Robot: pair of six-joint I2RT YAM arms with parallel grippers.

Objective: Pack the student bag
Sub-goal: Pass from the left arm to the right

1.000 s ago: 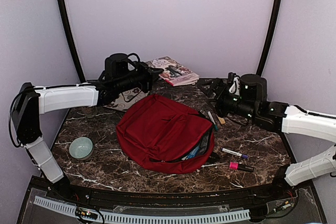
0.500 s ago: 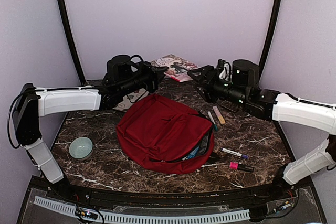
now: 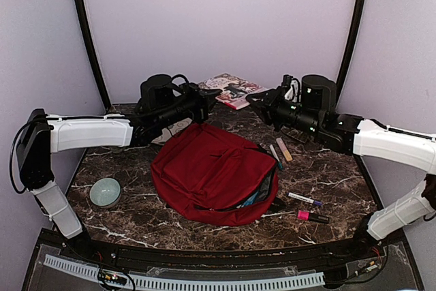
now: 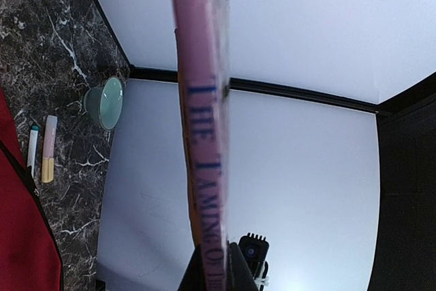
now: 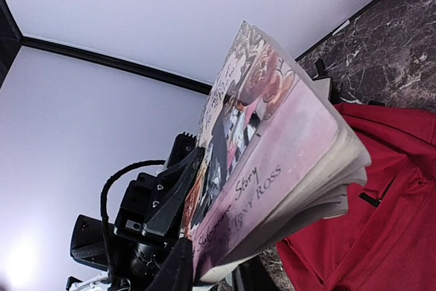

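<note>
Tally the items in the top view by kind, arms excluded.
backpack: 1
bowl: 1
book, held up: 1
loose markers: 4
patterned flat item, kind unclear: 1
Total: 8

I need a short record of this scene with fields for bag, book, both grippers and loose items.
bag: student bag, lying flat, zip open on its right, items inside
book: held in the air behind the bag
left gripper: shut on the book
right gripper: closing on the book's other end
loose items: bowl left of bag; markers right of bag
</note>
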